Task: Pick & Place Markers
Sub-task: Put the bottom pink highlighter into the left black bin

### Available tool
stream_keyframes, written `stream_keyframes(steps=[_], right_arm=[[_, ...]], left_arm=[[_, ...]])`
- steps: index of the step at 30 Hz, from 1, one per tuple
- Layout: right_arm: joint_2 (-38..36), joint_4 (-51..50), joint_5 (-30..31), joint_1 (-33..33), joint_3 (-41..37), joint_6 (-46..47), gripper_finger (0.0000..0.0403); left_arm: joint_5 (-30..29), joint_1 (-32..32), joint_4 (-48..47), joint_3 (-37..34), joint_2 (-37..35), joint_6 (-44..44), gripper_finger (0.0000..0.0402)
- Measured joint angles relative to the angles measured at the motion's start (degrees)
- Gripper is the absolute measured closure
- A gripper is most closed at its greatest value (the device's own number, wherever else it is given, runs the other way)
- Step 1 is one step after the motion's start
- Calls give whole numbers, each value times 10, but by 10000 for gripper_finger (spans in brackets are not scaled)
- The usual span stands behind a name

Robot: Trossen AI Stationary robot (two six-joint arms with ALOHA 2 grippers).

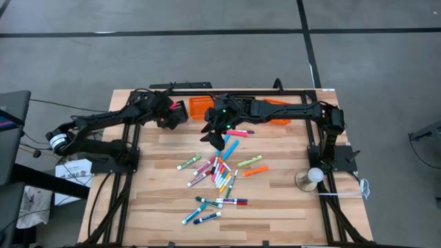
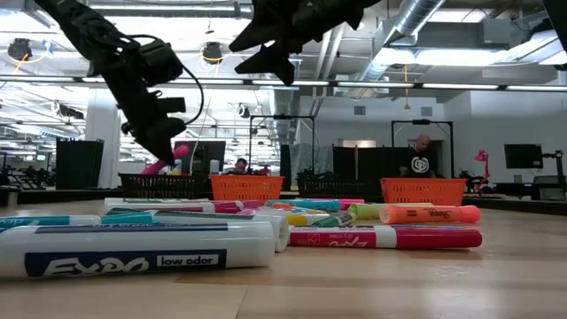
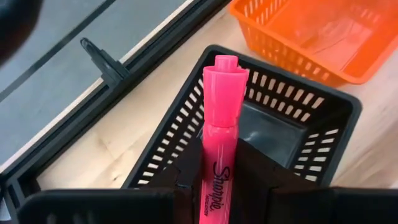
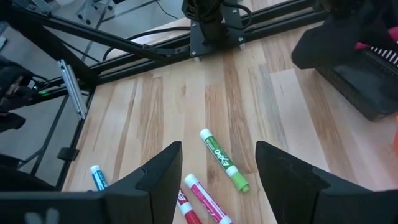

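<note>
My left gripper hangs over the black mesh basket at the table's far side, shut on a pink highlighter marker. My right gripper is open and lifted above the table, just right of the left one. Below it lie a green marker, a red one and a blue one. The other markers lie scattered flat on the table's middle. My left gripper pinches the pink marker's barrel between its two fingers, with the marker lying along them. The capped end sticks out past the fingertips. The marker is lifted clear and tilted, its cap over the black basket's opening.
An orange basket stands right beside the black one, and another orange one sits under the right arm. A white ball on a round base is near the right edge. Dark frame rails run along the far side.
</note>
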Motion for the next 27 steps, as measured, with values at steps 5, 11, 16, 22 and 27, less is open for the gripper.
stream_keyframes(steps=[5, 11, 16, 22, 27], right_arm=[[0, 0, 0, 1, 0, 0, 204], [0, 0, 0, 1, 0, 0, 206], [0, 0, 0, 1, 0, 0, 205], [0, 1, 0, 1, 0, 0, 202], [0, 2, 0, 1, 0, 0, 203]], left_arm=[[15, 8, 0, 0, 11, 19, 336], [16, 12, 0, 0, 11, 34, 336], [17, 12, 1, 0, 11, 48, 336], [32, 12, 5, 0, 11, 50, 332], [32, 13, 5, 0, 11, 74, 334]])
